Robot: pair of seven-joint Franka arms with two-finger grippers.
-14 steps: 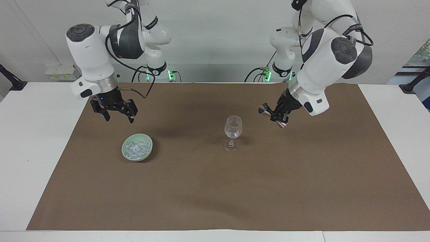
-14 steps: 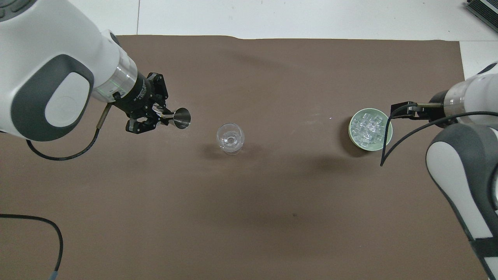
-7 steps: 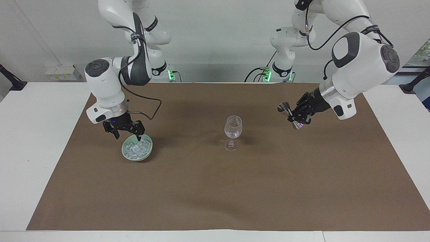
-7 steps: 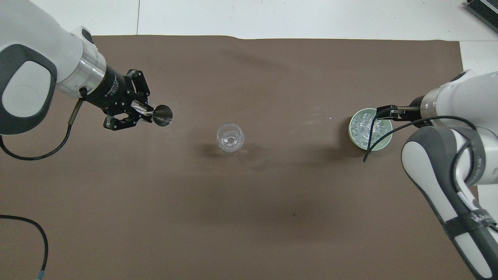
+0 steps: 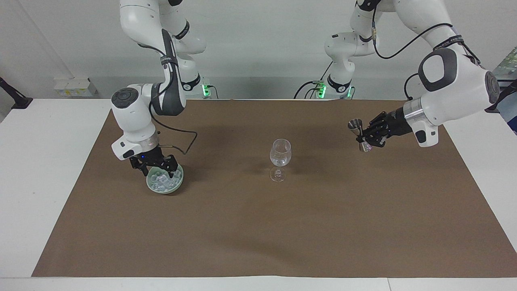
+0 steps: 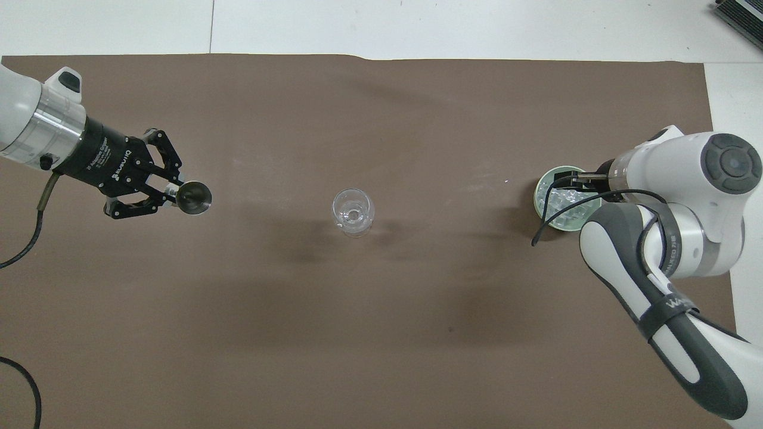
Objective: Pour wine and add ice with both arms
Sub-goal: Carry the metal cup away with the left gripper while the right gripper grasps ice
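A clear wine glass [image 5: 280, 155] [image 6: 353, 211] stands upright mid-mat; I cannot tell if wine is in it. A pale green bowl [image 5: 164, 188] [image 6: 560, 223] holds the ice [image 5: 162, 180] [image 6: 557, 204] toward the right arm's end of the table. My right gripper [image 5: 158, 171] [image 6: 569, 182] is open, its fingers just above the bowl of ice. My left gripper [image 5: 365, 136] [image 6: 171, 196] is shut on a steel jigger [image 5: 356, 126] [image 6: 195, 198], held roughly upright over the mat, well off to the side of the glass toward the left arm's end.
A brown mat [image 5: 258, 226] [image 6: 381, 322] covers most of the white table [image 5: 40, 161]. A black cable [image 6: 24, 381] lies at the mat's edge by the left arm's base.
My right gripper has come down from above the mat to just above the bowl of ice. My left gripper has carried the jigger away from the glass and turned it more upright.
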